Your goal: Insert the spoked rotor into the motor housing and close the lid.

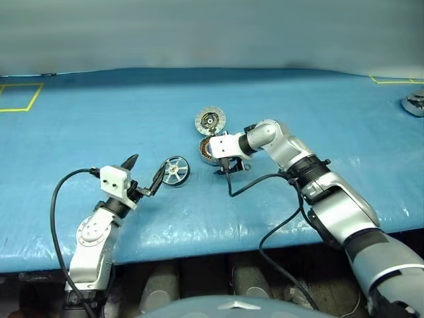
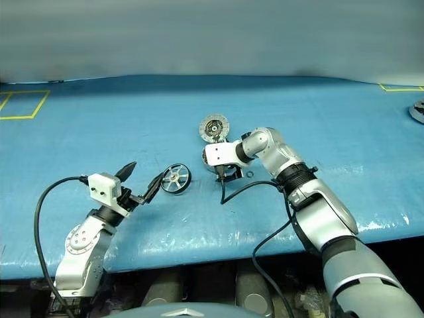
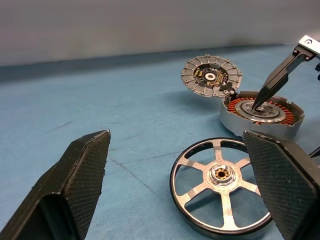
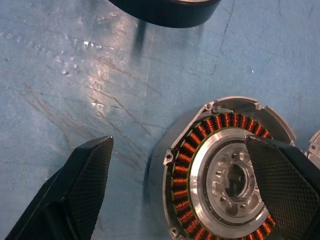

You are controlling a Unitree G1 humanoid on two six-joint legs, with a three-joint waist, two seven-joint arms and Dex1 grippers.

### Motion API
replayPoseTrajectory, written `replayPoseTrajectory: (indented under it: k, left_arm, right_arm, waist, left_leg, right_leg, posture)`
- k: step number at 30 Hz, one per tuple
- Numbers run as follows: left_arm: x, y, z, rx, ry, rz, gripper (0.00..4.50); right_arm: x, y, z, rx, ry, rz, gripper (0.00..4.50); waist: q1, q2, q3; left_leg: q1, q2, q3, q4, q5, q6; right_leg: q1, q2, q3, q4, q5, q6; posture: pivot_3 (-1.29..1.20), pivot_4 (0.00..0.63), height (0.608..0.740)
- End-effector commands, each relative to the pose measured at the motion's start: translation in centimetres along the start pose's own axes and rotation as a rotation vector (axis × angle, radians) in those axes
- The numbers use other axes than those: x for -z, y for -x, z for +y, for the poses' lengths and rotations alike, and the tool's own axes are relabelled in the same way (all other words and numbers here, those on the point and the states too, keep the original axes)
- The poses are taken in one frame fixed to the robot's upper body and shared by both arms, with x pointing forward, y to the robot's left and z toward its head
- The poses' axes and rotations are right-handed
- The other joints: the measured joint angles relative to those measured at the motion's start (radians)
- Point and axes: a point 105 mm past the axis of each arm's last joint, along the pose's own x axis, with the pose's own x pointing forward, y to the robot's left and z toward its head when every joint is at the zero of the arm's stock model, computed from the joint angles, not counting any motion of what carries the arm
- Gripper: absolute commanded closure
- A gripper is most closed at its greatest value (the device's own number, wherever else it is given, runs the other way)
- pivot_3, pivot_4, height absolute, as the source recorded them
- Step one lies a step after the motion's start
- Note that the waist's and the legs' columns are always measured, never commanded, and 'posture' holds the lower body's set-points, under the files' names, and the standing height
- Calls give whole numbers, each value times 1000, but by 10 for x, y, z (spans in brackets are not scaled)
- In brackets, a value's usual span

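The spoked rotor [image 1: 175, 171] stands tilted on the blue mat, just past the tips of my open, empty left gripper [image 1: 146, 169]. In the left wrist view the rotor [image 3: 222, 185] rests between and beyond my fingers [image 3: 85, 175]. The motor housing [image 1: 207, 151], with copper windings up, sits right of the rotor. The lid [image 1: 210, 121] leans tilted against the housing's far side, speckled face showing. My right gripper [image 1: 225, 162] hangs open over the housing [image 4: 225, 170]. One of its fingers [image 3: 272, 82] is above the silver centre, the other above bare mat on the rotor's side.
Yellow tape squares mark the mat at far left [image 1: 16, 96] and far right [image 1: 394, 79]. Another metal part [image 1: 415, 104] lies at the right edge. A black cable [image 1: 265, 182] loops from my right arm over the mat near the table's front edge.
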Motion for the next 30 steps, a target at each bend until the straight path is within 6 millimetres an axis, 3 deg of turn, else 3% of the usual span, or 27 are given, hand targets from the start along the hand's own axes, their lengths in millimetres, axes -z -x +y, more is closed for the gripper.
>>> replayPoseTrajectory:
  k: [1, 10, 17, 28, 30]
  left_arm:
    - [-16, 4, -2, -14, -24, -65, 0]
    - [-17, 4, 4, -35, -35, -60, 0]
    - [-18, -3, 2, -17, -34, -70, 0]
    - [-16, 4, 5, -26, -40, -51, 0]
    - [-16, 4, 6, -27, -42, -51, 0]
  right_arm:
    - [0, 5, -10, 37, 17, -3, 55]
    - [-5, 17, -14, 64, 18, -50, 55]
    - [5, 7, -1, 19, -28, -26, 55]
    - [20, -4, 14, -43, -33, 53, 55]
    - [25, -9, 22, -94, -24, 84, 453]
  waist:
    - [-1, 0, 0]
    - [-7, 1, 0]
    - [-9, 1, 0]
    - [-14, 1, 0]
    - [-15, 1, 0]
  left_leg:
    - [0, 0, 0, 0, 0, 0]
    - [0, 0, 0, 0, 0, 0]
    - [0, 0, 0, 0, 0, 0]
    - [1, 0, 0, 0, 0, 0]
    - [2, 0, 0, 0, 0, 0]
  right_leg:
    - [0, 0, 0, 0, 0, 0]
    - [0, 0, 0, 1, -2, 4]
    - [0, 0, 0, 0, 0, 0]
    - [1, 0, 0, 1, -2, 3]
    - [2, 0, 0, 1, -2, 4]
  posture:
    - [0, 150, 740]
    - [0, 150, 740]
    - [0, 150, 740]
    - [0, 150, 740]
    - [0, 150, 740]
